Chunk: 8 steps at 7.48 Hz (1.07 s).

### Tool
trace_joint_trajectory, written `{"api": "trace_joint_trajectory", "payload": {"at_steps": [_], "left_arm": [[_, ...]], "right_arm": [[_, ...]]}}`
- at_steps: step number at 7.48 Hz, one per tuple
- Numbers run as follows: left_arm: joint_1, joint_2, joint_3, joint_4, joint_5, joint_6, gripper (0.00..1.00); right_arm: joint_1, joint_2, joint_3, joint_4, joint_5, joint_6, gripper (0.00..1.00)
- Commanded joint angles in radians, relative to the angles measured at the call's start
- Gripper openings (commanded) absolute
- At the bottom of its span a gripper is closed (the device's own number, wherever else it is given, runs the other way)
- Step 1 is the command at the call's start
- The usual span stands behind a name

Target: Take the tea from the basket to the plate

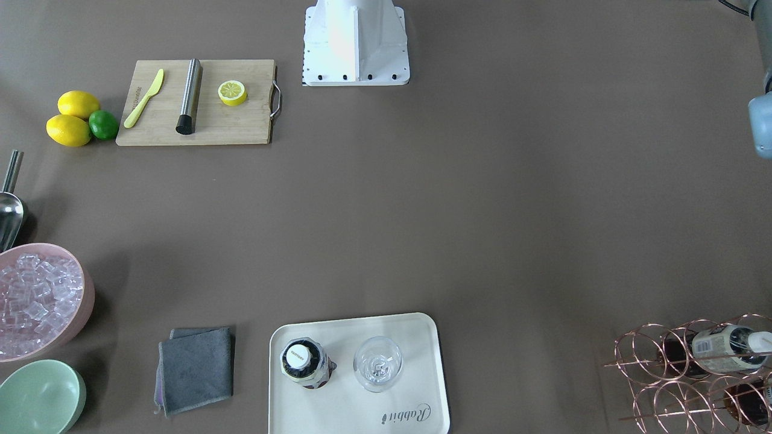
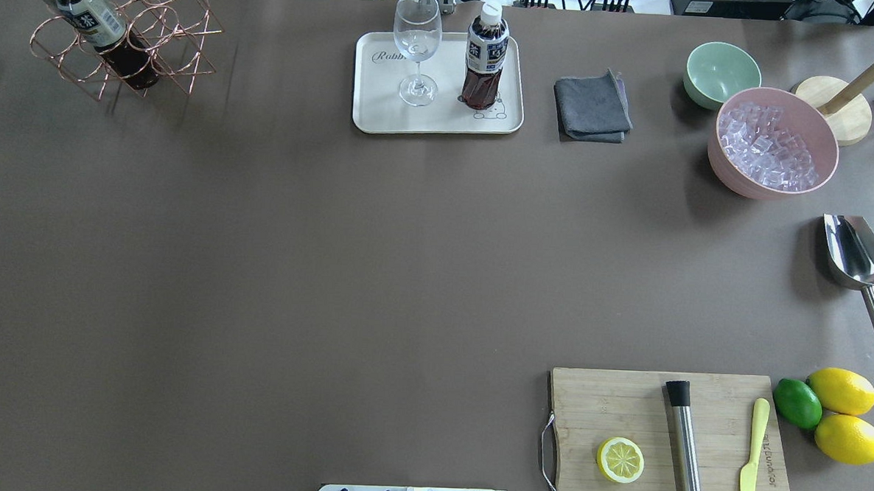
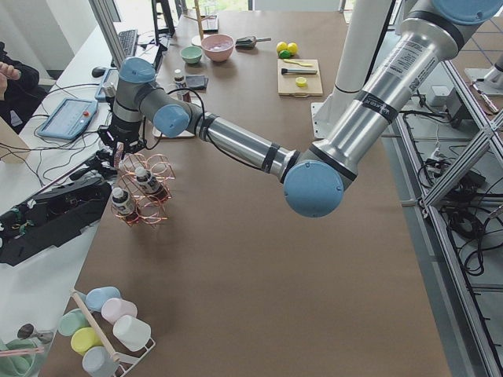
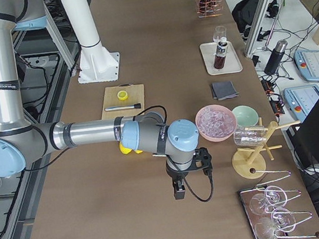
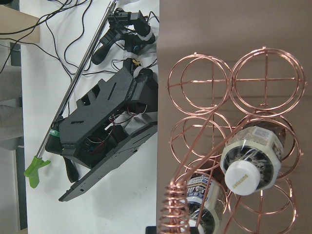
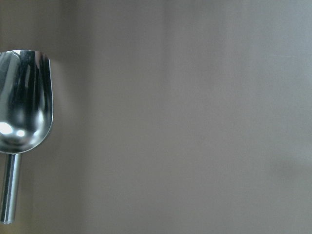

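One tea bottle [image 2: 485, 64] with a white cap stands upright on the cream plate [image 2: 372, 116], next to a wine glass [image 2: 416, 47]. The copper wire basket [image 2: 177, 38] sits at the table's far left corner, and a tea bottle [image 2: 93, 18] lies in one of its rings. In the left wrist view a second bottle [image 5: 202, 201] lies beside the first [image 5: 249, 165]. My left gripper [image 3: 118, 151] hangs just above the basket [image 3: 155, 191]; it is nearly shut, holding something. My right gripper [image 4: 180, 191] hovers near the scoop; I cannot tell whether it is open or shut.
A grey cloth [image 2: 592, 106], a green bowl [image 2: 722, 73] and a pink bowl of ice [image 2: 772, 143] stand right of the plate. A metal scoop [image 2: 857, 260] lies at the right edge. The cutting board [image 2: 622, 401] holds a lemon half, a metal bar and a knife.
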Motion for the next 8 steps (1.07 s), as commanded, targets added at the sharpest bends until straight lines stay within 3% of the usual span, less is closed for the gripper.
{"api": "trace_joint_trajectory", "payload": {"at_steps": [1, 7, 8], "left_arm": [[0.004, 0.012, -0.01, 0.0, -0.002, -0.004, 0.0], [0.025, 0.055, -0.027, -0.001, -0.004, -0.004, 0.0], [0.025, 0.05, -0.027, 0.0, -0.002, -0.004, 0.29]], "right_arm": [[-0.005, -0.042, -0.009, 0.02, -0.006, 0.004, 1.0], [-0.005, -0.04, -0.009, 0.021, -0.005, 0.003, 1.0], [-0.005, -0.04, -0.005, 0.021, -0.002, 0.003, 1.0]]}}
